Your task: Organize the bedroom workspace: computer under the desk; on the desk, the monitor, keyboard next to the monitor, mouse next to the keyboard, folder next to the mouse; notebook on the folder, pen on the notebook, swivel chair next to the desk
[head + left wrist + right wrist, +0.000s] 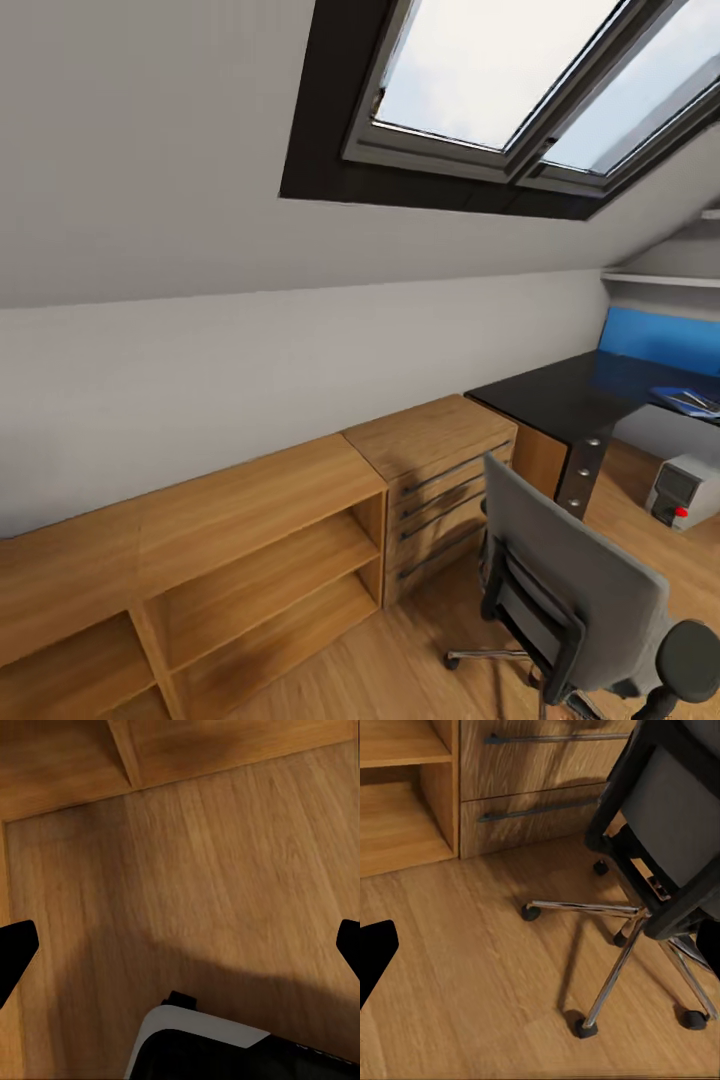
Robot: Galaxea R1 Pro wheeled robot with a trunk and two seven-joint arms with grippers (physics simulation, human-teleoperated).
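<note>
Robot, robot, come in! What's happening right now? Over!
Left gripper open, right gripper open, both empty over wood floor. Swivel chair close ahead, back toward me. Desk beyond it, blue folder on top. Chair stands between me and desk.

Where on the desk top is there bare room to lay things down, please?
The near end of the desk, above its drawer unit, looks bare. The far right end is taken: a blue item lies there. The swivel chair stands in front of the drawers.
</note>
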